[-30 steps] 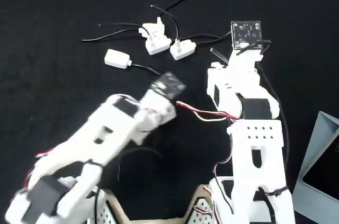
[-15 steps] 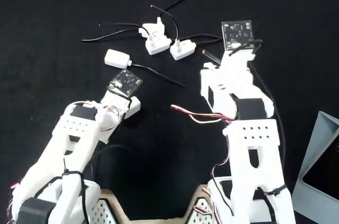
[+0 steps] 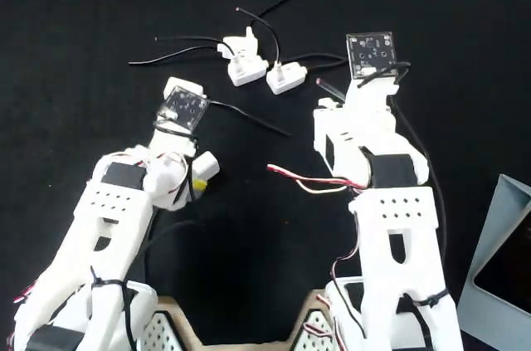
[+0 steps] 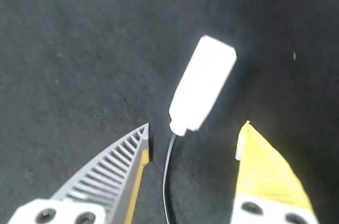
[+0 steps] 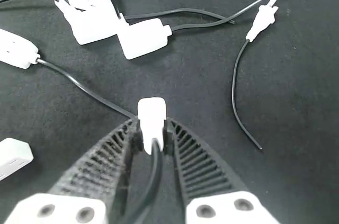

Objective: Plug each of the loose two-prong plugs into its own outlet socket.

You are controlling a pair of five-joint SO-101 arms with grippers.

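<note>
While looking down on a black cloth (image 3: 75,27), finds at far left the left gripper (image 4: 196,126), spread wide above a white outlet socket (image 4: 204,83) lying flat. Further right — a cluster of white sockets (image 5: 143,37), cords tangled. Then the right gripper (image 5: 152,131), clamped on a white two-prong plug (image 5: 152,114); beyond it, a loose plug (image 5: 263,17).

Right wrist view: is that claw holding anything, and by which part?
Yes. The right claw is shut on a white plug, gripping the sides of its body at the cord end. The left claw is open, holding nothing.
</note>
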